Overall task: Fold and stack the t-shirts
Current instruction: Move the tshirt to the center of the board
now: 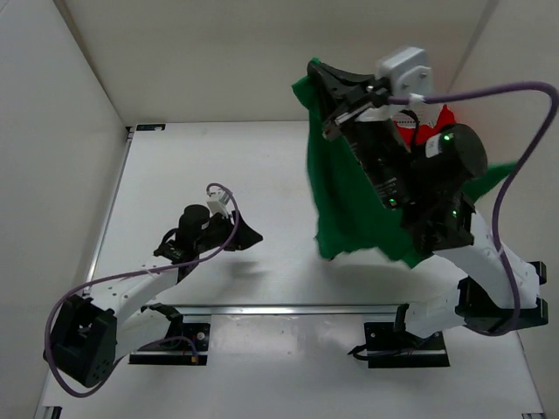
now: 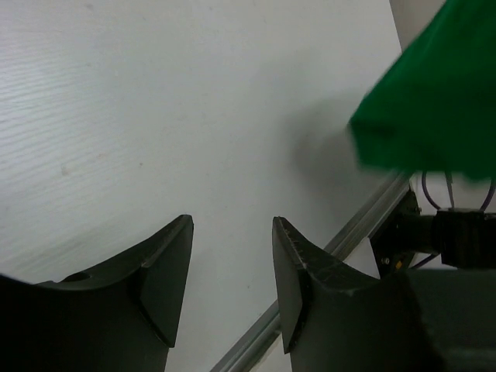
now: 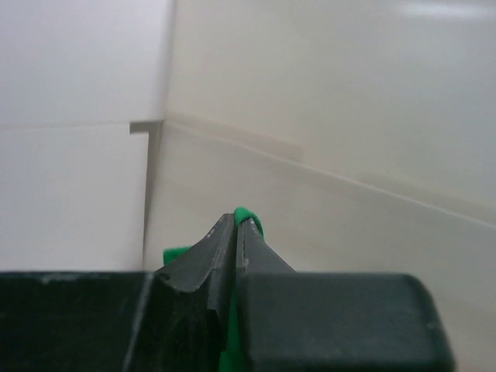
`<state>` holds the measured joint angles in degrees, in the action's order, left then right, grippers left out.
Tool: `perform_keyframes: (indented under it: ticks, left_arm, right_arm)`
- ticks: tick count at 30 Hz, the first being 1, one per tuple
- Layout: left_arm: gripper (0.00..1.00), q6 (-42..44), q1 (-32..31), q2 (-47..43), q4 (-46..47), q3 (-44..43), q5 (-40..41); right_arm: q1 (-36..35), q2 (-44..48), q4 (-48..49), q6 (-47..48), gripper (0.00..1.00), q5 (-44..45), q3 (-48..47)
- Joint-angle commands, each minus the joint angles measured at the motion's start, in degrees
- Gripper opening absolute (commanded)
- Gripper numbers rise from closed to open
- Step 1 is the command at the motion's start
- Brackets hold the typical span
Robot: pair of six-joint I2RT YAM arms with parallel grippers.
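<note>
The green t-shirt is hanging in the air over the right half of the table. It's bunched at the top and spreading wider lower down. Its bottom hem is dangling clear of the tabletop near the front rail, and its shadow is falling on the surface beneath.

We're seeing the right gripper pinching the shirt at its highest point. In the right wrist view the jaws are pressing together on the cloth, w/ a small green fold poking out at the tips and more green showing below-left of the fingers. From the tips the cloth is draping down & back toward the arm, and part of it is passing behind the right forearm. A bit of the red t-shirt is peeking out behind that arm at the far right; we can't tell what it's lying on.

The left gripper is hovering low over the table's left-centre, well apart from the shirt. Its jaws are standing apart. In the left wrist view white tabletop and part of the metal rail are showing in the gap, and the green hem is hanging blurred at upper right.

Edges & room: the shirt's left edge is running approx. straight down. White tabletop is showing between that edge and the left gripper, and on toward the back wall and left wall. On the right side the arm is crowding the cloth.
</note>
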<state>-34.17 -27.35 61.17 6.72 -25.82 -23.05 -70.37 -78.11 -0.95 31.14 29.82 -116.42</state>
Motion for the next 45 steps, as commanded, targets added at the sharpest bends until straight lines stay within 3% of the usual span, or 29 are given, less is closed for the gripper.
perform_keyframes:
  ticks: [1, 6, 8, 10, 14, 19, 22, 25, 28, 31, 32, 33, 34, 35, 36, 38, 41, 43, 44, 45]
  left_arm:
    - [0.56, 0.0, 3.5, -4.4, -3.9, 0.5, -1.4]
    - [0.57, 1.8, 13.3, -10.4, -12.2, 0.7, -0.4]
    - [0.57, 1.9, 18.7, -13.1, -14.8, 0.9, -0.8]
    - [0.58, 1.7, 23.2, -16.9, -16.5, 1.5, -0.7]
    - [0.58, 2.4, 20.1, -18.1, -18.0, 2.3, 5.4]
    - [0.60, 1.6, 20.6, -16.6, -17.3, 1.4, 7.2]
    - [0.60, 1.2, 20.4, -15.7, -15.9, 0.6, 8.1]
    - [0.61, 1.1, 16.9, -12.7, -15.1, -0.1, 10.2]
    - [0.61, 0.2, 11.1, -10.1, -13.1, -0.8, 14.1]
    - [0.64, 2.0, 4.1, -6.2, -13.1, -4.5, 21.6]
    - [0.65, 2.3, 3.2, -3.6, -13.4, -6.0, 22.5]
    - [0.67, 3.0, 3.9, -0.5, -12.7, -7.7, 22.1]
    - [0.67, 3.1, 4.6, 2.5, -12.7, -8.3, 21.5]
    - [0.68, 3.4, 5.5, 4.0, -12.5, -9.8, 22.2]
    - [0.68, 3.7, 5.6, 6.6, -12.2, -10.8, 22.4]
    - [0.69, 4.6, 6.9, 12.1, -10.7, -12.7, 23.0]
    - [0.67, 4.6, 8.0, 18.7, -9.2, -16.9, 20.2]
    - [0.66, 4.6, 7.4, 25.3, -9.1, -19.4, 18.5]
    - [0.65, 4.7, 6.7, 27.8, -9.0, -21.2, 16.4]
    - [0.65, 5.0, 6.6, 29.1, -8.8, -21.8, 15.5]
  right_arm:
    - [6.7, -1.3, -3.9, -3.9, 0.00, 1.4, -5.6]
    - [20.2, -4.5, -14.6, -20.1, 0.00, -13.1, -4.2]
    - [27.2, -2.6, -14.1, -26.6, 0.00, -20.1, 2.2]
    - [39.4, 0.1, -9.4, -37.1, 0.00, -29.4, 17.7]
    - [54.9, 2.3, 0.4, -50.8, 0.00, -48.5, 35.6]
    - [55.2, 1.5, -4.7, -47.9, 0.00, -42.8, 39.6]
    - [56.7, 3.2, -3.1, -48.9, 0.00, -44.1, 44.3]
    - [58.0, 1.3, -4.8, -48.8, 0.00, -45.9, 43.0]
    - [54.6, -5.4, -10.3, -45.0, 0.00, -43.7, 34.9]
    - [51.0, -18.2, -20.6, -42.7, 0.00, -45.1, 18.2]
    - [49.9, -24.2, -27.2, -42.5, 0.00, -46.0, 8.0]
    - [48.6, -28.7, -34.0, -41.7, 0.05, -45.0, -1.7]
    - [48.0, -30.6, -36.5, -40.7, 0.10, -44.8, -5.7]
    - [47.0, -31.7, -39.9, -39.5, 0.25, -42.7, -10.1]
    - [46.2, -31.3, -40.4, -38.8, 0.30, -42.3, -10.5]
    - [45.2, -24.9, -36.4, -38.4, 0.41, -40.2, -3.3]
    - [45.1, -11.9, -24.5, -41.3, 0.50, -41.5, 17.9]
    - [45.1, -5.4, -18.6, -44.7, 0.46, -43.4, 30.2]
    - [45.6, -2.0, -13.2, -48.4, 0.42, -45.4, 42.1]
    - [45.7, -0.8, -11.3, -49.5, 0.41, -46.9, 45.5]
